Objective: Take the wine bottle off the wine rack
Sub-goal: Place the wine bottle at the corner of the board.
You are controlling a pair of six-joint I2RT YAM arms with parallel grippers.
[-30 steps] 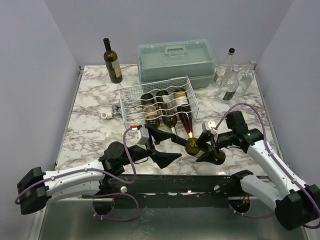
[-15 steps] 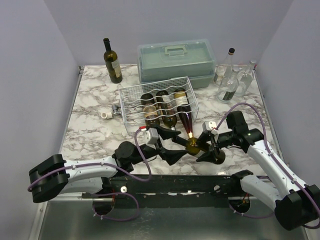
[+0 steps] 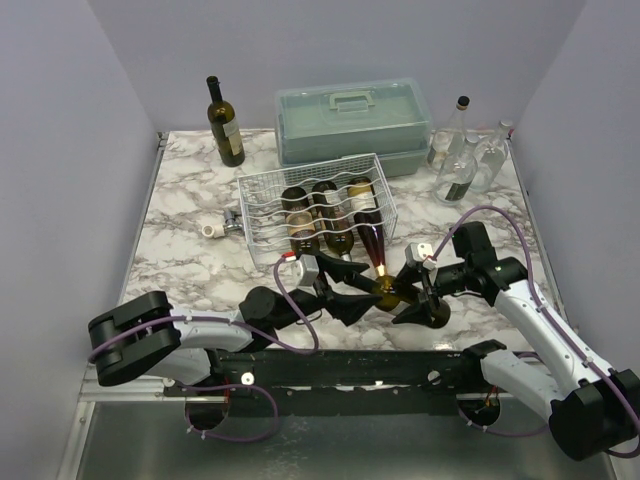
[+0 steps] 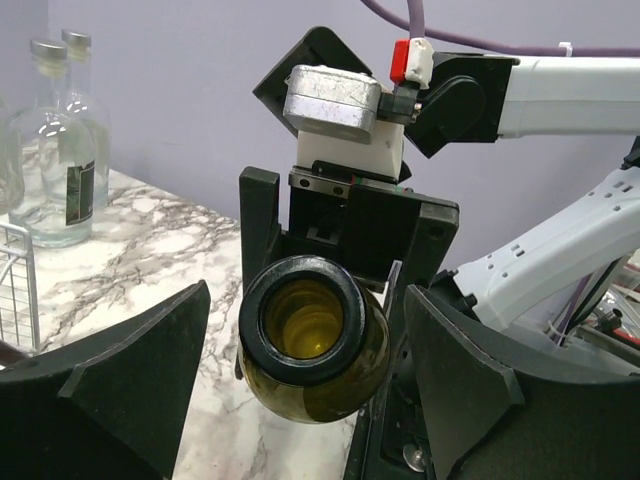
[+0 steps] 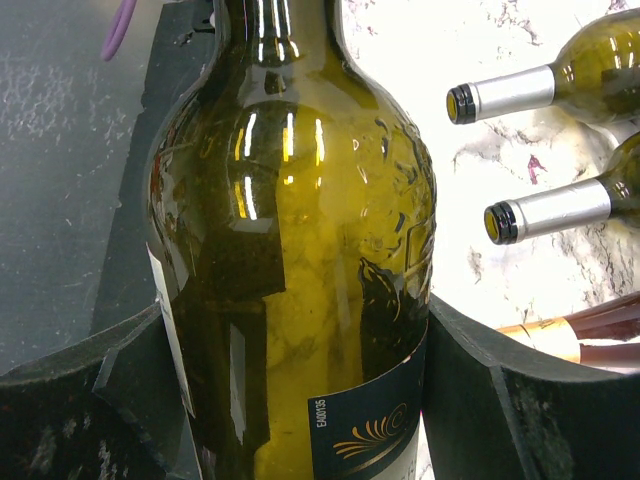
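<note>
A green wine bottle [image 3: 386,292] hangs on its side in front of the white wire wine rack [image 3: 262,190], clear of it. My right gripper [image 3: 410,293] is shut on its body, and the pads press both sides of the glass [image 5: 300,280] in the right wrist view. The bottle's open mouth [image 4: 310,325] points at my left gripper [image 3: 358,290]. That gripper is open, one finger on each side of the neck with a gap on both sides. Three more bottles [image 3: 322,215] lie in the rack's grooves.
A grey-green case with a handle [image 3: 350,120] stands behind the rack. An upright dark bottle [image 3: 225,122] is at the back left, and clear glass bottles [image 3: 462,155] at the back right. A small white piece [image 3: 212,230] lies left of the rack.
My left arm has swung right until its fingers straddle the bottle's mouth, and its jaws have narrowed. The right gripper and the bottle have not moved.
</note>
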